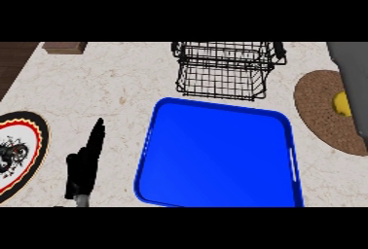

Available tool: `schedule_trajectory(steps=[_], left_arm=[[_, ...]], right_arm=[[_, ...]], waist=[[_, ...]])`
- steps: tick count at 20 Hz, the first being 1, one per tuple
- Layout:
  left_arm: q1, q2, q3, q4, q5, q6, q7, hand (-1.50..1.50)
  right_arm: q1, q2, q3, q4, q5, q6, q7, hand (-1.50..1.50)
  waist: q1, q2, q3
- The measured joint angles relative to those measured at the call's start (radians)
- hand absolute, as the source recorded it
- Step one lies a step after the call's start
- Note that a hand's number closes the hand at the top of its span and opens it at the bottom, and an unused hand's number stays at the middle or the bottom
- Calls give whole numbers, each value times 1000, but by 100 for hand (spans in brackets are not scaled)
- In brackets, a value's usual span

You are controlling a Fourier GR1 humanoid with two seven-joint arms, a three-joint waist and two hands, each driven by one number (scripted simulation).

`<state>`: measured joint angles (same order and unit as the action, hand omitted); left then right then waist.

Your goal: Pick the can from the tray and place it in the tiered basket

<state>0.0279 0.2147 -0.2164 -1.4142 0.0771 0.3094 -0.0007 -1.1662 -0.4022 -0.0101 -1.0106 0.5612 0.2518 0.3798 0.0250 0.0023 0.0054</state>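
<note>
Heads up: your left robot hand (84,163) sits low on the table (108,82), between the decorated plate (28,146) and the blue tray (215,104), fingers straight, holding nothing. Your right robot hand is out of view. Only a grey forearm (352,87) shows along the right edge, over a woven mat (320,112) with a yellow thing (341,103) on it. The can doesn't show, so you can't tell where it is. The wire tiered basket (223,73) stands just behind the tray.
</note>
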Motion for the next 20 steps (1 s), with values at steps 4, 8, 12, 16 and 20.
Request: schedule_trajectory(steps=[4, 8, 12, 16, 20], left_arm=[[8, -11, 1, 0, -13, 4, -20, 0], [0, -19, -5, -9, -29, 10, 8, 0], [10, -18, 1, -13, -27, 1, -7, 0], [12, -19, 4, -11, -30, -6, -13, 0], [13, -18, 7, -19, -30, -11, -7, 0]], right_arm=[[-4, 48, 19, 100, 55, -82, -33, 150], [-26, 90, 12, 214, 82, -148, -66, 150], [-30, 131, -62, 302, 22, -184, -93, -150], [-39, 173, -144, 364, -59, -203, -114, -150], [-58, 180, -235, 410, -141, -231, -176, -150]], waist=[[0, 0, 0], [3, 2, 0], [6, 3, 0], [6, 4, 0], [9, 6, 0]])
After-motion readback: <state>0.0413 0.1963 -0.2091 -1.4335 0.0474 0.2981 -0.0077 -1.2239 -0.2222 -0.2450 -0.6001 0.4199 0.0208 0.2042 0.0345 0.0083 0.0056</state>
